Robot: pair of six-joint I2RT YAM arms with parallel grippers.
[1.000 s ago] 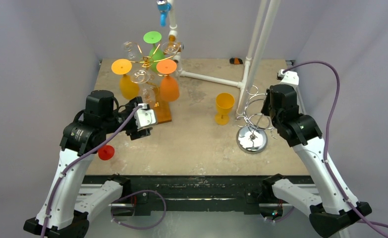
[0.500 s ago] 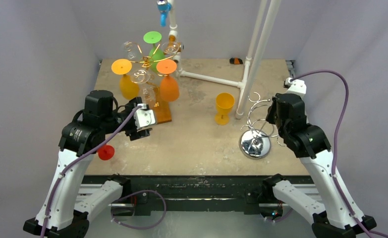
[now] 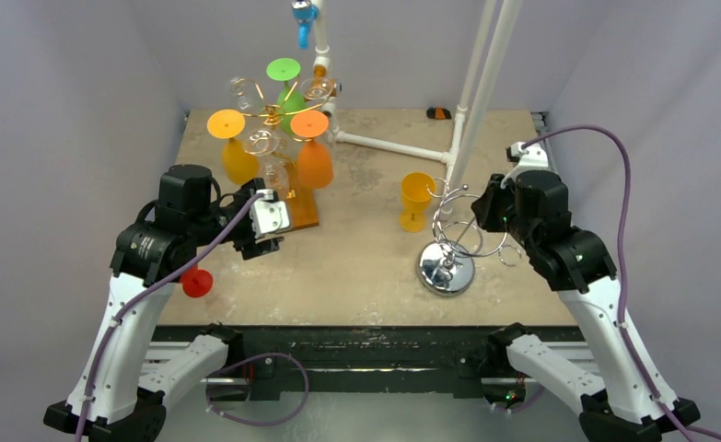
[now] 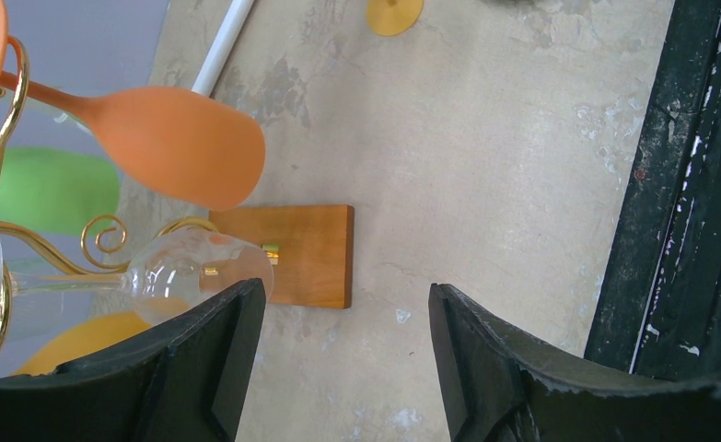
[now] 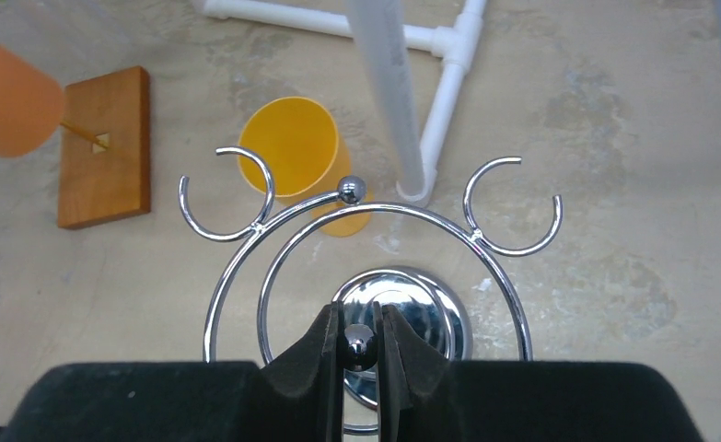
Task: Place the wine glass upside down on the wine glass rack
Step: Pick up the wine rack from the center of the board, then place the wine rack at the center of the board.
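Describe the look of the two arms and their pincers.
The left arm and right arm both have white link shells and black joint housings, with a purple cable running along each. The left pincer and right pincer have matte black, tapered fingers.

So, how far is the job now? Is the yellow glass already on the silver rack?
Not yet. Done: nothing, as the hooks of the silver rack are empty. In hand: the right gripper is shut on the rack's centre post, and the left gripper is open and holds nothing. Left: the yellow glass stands upright on the table, so it must be lifted, turned over and hung.
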